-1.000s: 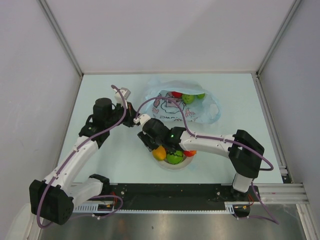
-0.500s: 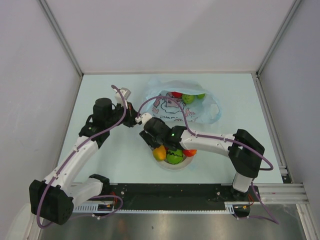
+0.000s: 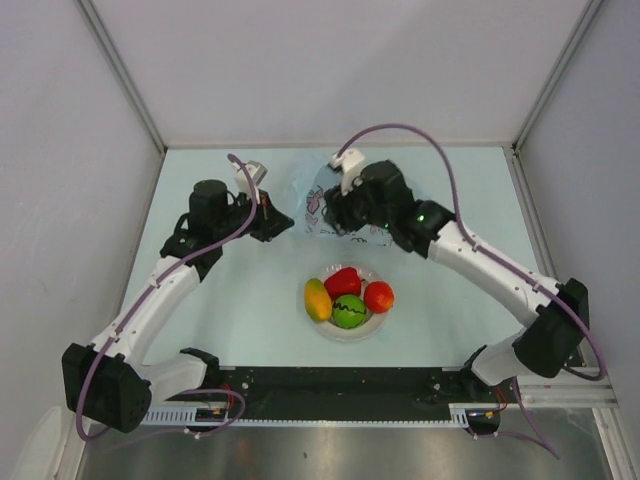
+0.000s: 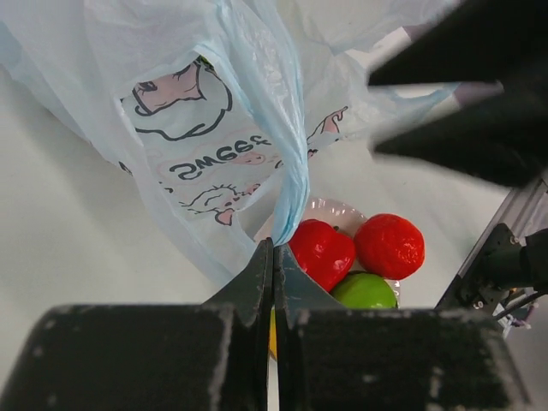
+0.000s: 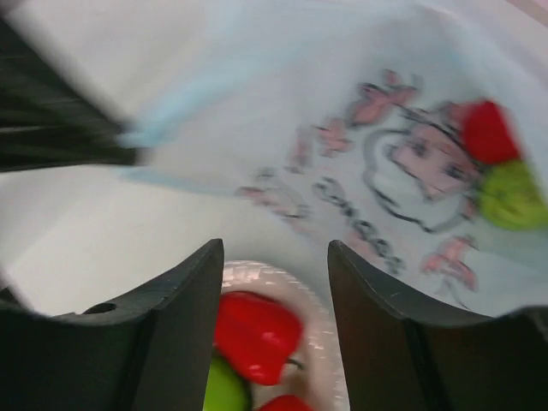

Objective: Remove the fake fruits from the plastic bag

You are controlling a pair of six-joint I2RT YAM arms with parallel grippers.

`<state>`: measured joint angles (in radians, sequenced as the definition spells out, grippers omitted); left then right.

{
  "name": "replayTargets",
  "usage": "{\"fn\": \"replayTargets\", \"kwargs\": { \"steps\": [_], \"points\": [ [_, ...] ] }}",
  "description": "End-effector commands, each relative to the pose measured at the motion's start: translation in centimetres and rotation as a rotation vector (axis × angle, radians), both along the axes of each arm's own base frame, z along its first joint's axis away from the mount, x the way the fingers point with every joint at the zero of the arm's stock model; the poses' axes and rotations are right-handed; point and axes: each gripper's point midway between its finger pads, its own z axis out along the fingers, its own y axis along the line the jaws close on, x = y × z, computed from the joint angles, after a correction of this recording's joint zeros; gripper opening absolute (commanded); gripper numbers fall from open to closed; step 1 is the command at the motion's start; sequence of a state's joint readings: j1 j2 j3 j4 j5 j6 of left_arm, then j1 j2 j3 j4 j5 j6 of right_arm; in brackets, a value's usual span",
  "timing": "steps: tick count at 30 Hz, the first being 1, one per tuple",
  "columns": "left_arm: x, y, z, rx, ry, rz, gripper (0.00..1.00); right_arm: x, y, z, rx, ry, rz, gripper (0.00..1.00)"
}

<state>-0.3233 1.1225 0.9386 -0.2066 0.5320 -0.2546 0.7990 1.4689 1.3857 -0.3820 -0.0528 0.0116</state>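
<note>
The light-blue plastic bag [image 3: 308,199] lies at the back of the table, its cartoon print facing up [image 5: 385,188]. My left gripper [image 3: 277,226] is shut on the bag's edge [image 4: 291,184], holding it up. A red fruit [image 5: 488,128] and a green fruit [image 5: 512,197] show through the bag. My right gripper [image 3: 335,215] hovers open over the bag with nothing between its fingers [image 5: 193,291]. On the white plate [image 3: 366,331] lie a yellow-orange fruit [image 3: 317,299], a red pepper-like fruit [image 3: 342,282], a round red fruit [image 3: 378,296] and a green fruit [image 3: 349,313].
The plate stands near the middle of the table, just in front of the bag [image 4: 334,208]. Grey walls close in the table at the back and both sides. The two grippers are close together at the bag's left side.
My right gripper has left the plate and swung back over the bag, its jaws wider. The red pepper-like fruit now shows on the plate. The left gripper still holds the bag.
</note>
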Motion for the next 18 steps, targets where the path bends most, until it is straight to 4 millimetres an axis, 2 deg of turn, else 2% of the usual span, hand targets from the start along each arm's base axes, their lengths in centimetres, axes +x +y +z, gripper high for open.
{"fn": "replayTargets", "kwargs": {
  "steps": [1, 2, 3, 4, 5, 6, 8, 9, 11, 12, 13, 15, 16, 18],
  "points": [
    [0.4, -0.5, 2.2, 0.025, -0.072, -0.055, 0.0, 5.9, -4.9, -5.8, -0.064, 0.137, -0.171, 0.54],
    [0.3, -0.6, 2.1, 0.034, -0.071, -0.067, 0.0, 7.4, -5.3, -7.2, -0.068, 0.154, -0.197, 0.52],
    [0.0, -0.8, 2.3, 0.043, -0.091, -0.103, 0.0, 9.0, -6.8, -8.0, -0.073, 0.156, -0.237, 0.52],
    [-0.1, -1.0, 2.1, 0.051, -0.095, -0.125, 0.0, 10.0, -7.3, -8.7, -0.08, 0.153, -0.259, 0.53],
    [-0.3, -1.1, 1.8, 0.059, -0.094, -0.142, 0.0, 11.3, -7.9, -9.2, -0.08, 0.146, -0.302, 0.56],
    [-0.5, -1.2, 1.6, 0.069, -0.1, -0.163, 0.0, 12.9, -9.3, -10.7, -0.093, 0.166, -0.349, 0.58],
    [-0.8, -1.5, 0.9, 0.077, -0.084, -0.194, 0.0, 14.9, -10.0, -10.7, -0.083, 0.149, -0.388, 0.63],
    [-0.9, -1.6, 0.7, 0.086, -0.086, -0.207, 0.0, 16.0, -10.9, -11.8, -0.098, 0.157, -0.422, 0.65],
    [-1.1, -1.7, -0.1, 0.102, -0.072, -0.221, 0.0, 17.9, -12.1, -11.5, -0.101, 0.122, -0.483, 0.7],
    [-1.1, -1.7, -0.3, 0.109, -0.072, -0.229, 0.0, 18.6, -12.6, -12.5, -0.112, 0.133, -0.506, 0.71],
    [-1.2, -1.7, -0.6, 0.115, -0.066, -0.233, 0.0, 19.1, -12.9, -12.6, -0.114, 0.128, -0.524, 0.73],
    [-1.5, -1.7, -1.1, 0.121, -0.043, -0.243, 0.01, 20.3, -13.4, -12.6, -0.119, 0.118, -0.554, 0.79],
    [-1.5, -1.7, -1.3, 0.137, -0.055, -0.257, 0.0, 20.7, -13.9, -14.2, -0.137, 0.142, -0.564, 0.87],
    [-1.5, -1.6, -1.5, 0.145, -0.06, -0.261, 0.0, 21.8, -14.1, -14.1, -0.129, 0.139, -0.574, 1.0]
  ]
}}
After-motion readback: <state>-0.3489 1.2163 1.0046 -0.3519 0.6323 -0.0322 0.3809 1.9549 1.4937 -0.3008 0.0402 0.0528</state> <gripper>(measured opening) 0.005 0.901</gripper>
